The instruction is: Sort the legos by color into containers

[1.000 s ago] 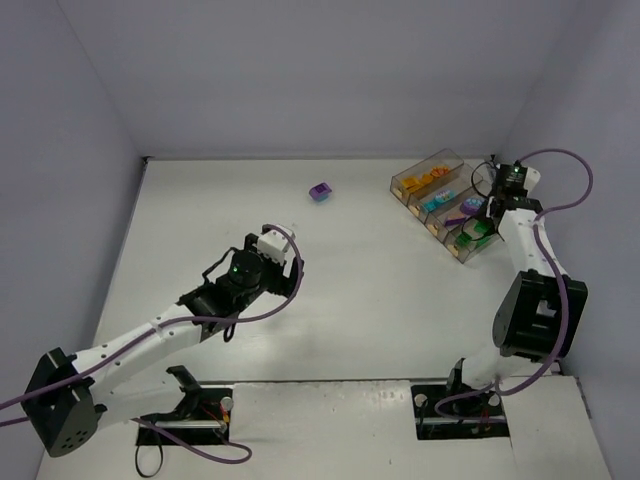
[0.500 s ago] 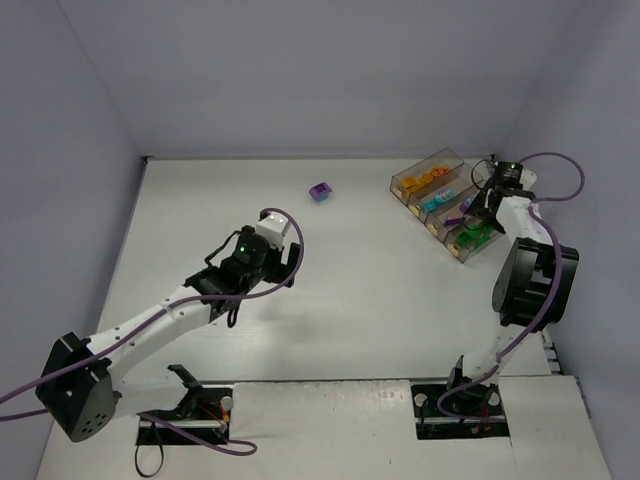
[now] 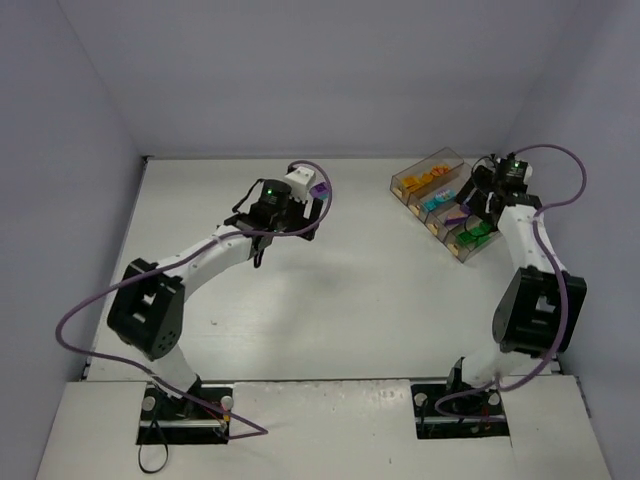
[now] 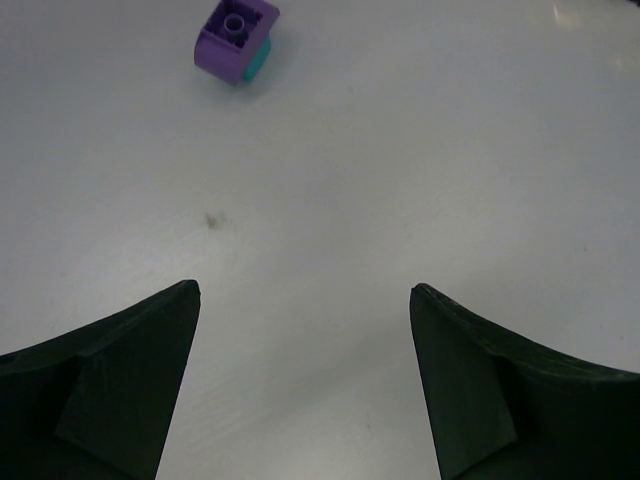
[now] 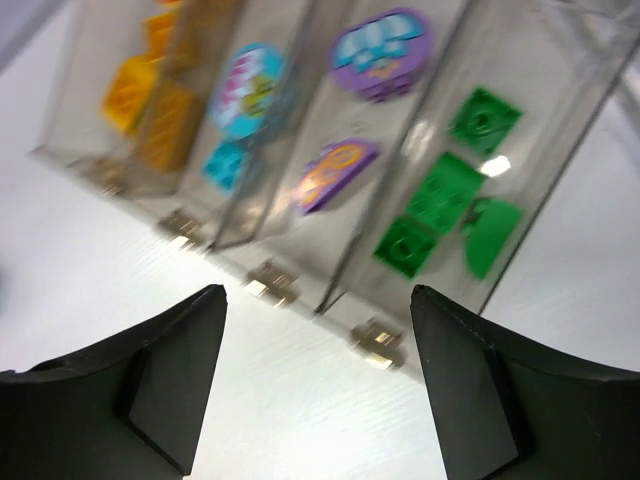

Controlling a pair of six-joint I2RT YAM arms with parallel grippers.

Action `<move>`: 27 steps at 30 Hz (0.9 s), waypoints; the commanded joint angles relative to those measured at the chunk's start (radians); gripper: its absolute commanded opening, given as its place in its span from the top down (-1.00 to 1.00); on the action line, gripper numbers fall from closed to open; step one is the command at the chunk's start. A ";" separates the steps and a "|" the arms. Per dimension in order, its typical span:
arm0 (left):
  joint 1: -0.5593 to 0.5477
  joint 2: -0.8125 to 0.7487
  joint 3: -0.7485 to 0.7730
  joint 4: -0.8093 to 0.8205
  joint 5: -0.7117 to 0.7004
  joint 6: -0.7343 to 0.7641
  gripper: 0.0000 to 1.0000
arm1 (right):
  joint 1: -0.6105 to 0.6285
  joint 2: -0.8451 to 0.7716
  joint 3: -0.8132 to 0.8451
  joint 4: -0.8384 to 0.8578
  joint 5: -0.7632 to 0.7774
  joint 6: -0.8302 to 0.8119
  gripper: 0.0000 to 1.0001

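table [image 3: 350, 290]: white | purple-on-teal brick [image 4: 237, 40]: far middle | four-bin tray [image 3: 408, 181]: far right

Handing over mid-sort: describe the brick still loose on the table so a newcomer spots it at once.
On the white table, look left of the tray of bins at the far right, just ahead of the open left gripper. There lies a purple brick with a teal piece against it, the only lego outside the bins.

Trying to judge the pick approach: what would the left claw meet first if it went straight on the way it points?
Likely the bare table, since the open left claw tilts down toward it. The purple brick, atop a teal brick, lies ahead but left of centre; depth is unclear.
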 commanded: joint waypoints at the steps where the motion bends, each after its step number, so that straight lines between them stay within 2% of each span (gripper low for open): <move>1: 0.058 0.145 0.177 0.085 0.094 0.077 -0.59 | 0.051 -0.179 -0.040 0.041 -0.127 0.013 -0.42; 4: 0.084 0.291 0.319 0.083 0.136 0.125 -0.59 | 0.079 -0.266 -0.093 0.049 -0.201 0.010 -0.42; 10: 0.128 0.501 0.505 0.123 0.178 0.257 -0.59 | 0.087 -0.394 -0.172 0.051 -0.376 -0.010 -0.43; 13: 0.134 0.602 0.663 0.100 0.181 0.320 -0.59 | 0.091 -0.440 -0.217 0.032 -0.440 -0.016 -0.43; 25: 0.145 0.776 0.828 0.154 0.223 0.300 -0.56 | 0.105 -0.496 -0.266 -0.005 -0.500 -0.011 -0.43; 27: 0.148 0.798 0.852 0.169 0.241 0.286 -0.47 | 0.105 -0.500 -0.274 -0.008 -0.509 -0.010 -0.44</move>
